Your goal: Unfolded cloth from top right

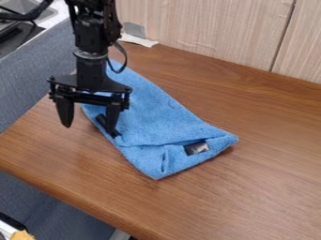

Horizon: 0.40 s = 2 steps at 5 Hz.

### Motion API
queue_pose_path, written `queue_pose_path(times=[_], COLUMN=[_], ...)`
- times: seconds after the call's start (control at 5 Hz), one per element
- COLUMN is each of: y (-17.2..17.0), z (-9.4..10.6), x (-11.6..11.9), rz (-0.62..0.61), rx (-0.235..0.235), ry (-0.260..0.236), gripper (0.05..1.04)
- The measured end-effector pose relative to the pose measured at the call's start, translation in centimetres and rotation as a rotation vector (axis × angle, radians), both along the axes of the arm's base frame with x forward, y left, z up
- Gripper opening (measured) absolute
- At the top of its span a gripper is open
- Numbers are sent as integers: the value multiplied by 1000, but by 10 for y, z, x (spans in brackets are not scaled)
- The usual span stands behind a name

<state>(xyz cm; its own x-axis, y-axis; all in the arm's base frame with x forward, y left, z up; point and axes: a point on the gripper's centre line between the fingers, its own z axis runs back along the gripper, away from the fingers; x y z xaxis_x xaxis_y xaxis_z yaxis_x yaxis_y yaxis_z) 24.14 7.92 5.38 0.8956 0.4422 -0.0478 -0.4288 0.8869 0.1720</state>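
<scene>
Gripper: the black gripper (pixel 89 130) is seen pointing down over the left edge of the cloth, its two fingers spread well apart with a gap between them.
Fingers: one is held out over bare wood, left of the cloth in the view; the other is seen against the blue fabric. Whether the fabric is touched cannot be told.
Arm: the black arm (pixel 92 40) is brought in from the top edge, upper left, with a cable (pixel 124 58) looped beside it.
Cloth: the blue cloth (pixel 153 110) is laid on the table in a long slanting strip, from behind the arm to near the middle of the view. Its nearer end is folded over, and a crease is formed across it.
Tag: a dark and pale tag (pixel 197 148) is shown on the folded end.
Table: a brown wood-grained table (pixel 263 187) is placed beneath.
Wall: pale wood-grained panels (pixel 207 28) are set behind it.
Scraps: grey and white scraps (pixel 139 41) are seen by the wall's foot.
</scene>
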Motion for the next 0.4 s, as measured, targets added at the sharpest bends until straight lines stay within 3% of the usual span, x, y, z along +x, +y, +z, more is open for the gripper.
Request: queue_pose_path(times=[0.4], y=[-10], z=[-9], x=[5], rz=[-45], rx=[14], ry=[26], gripper=[999])
